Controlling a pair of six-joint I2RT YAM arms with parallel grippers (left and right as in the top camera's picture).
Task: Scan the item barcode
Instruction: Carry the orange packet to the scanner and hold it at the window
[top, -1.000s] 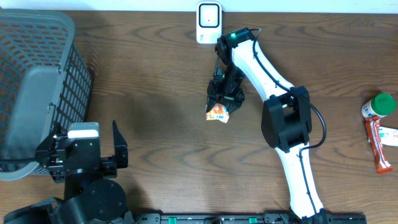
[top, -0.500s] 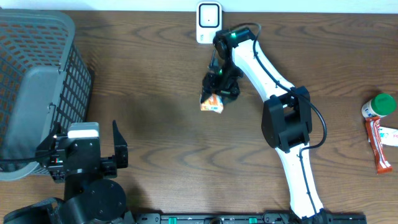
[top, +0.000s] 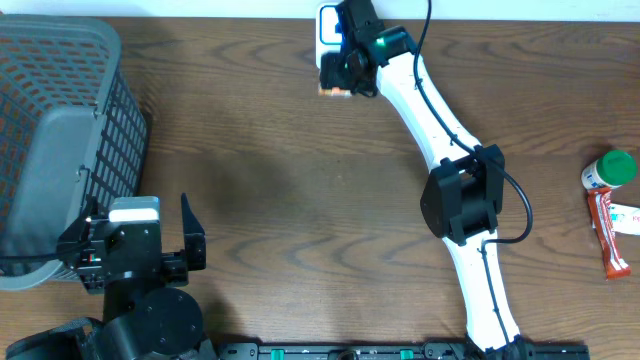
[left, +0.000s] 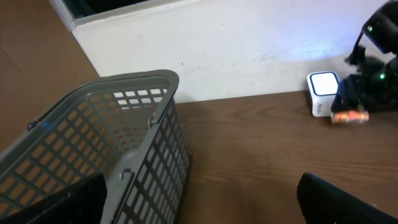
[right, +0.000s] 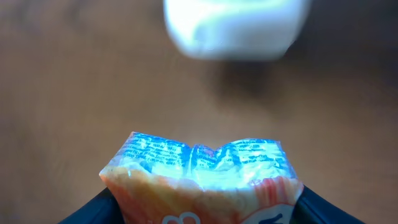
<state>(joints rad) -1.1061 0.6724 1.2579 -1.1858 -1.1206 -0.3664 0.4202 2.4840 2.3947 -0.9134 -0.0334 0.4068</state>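
Now packet (right: 199, 177) clamped in right jaws, just short of scanner (right: 236, 25), long axis crosswise; left jaws wide, empty, far.

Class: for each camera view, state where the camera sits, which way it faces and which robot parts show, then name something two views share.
Overhead: above the table, looking straight down; the right arm and left end effector show, basket at left.
Left wrist: rides the left end effector, facing over the table toward the wall; its open fingers edge the bottom.
Right wrist: rides the right end effector, looking past the snack packet it holds toward the scanner.
Shared: all three views show snack packet and scanner.
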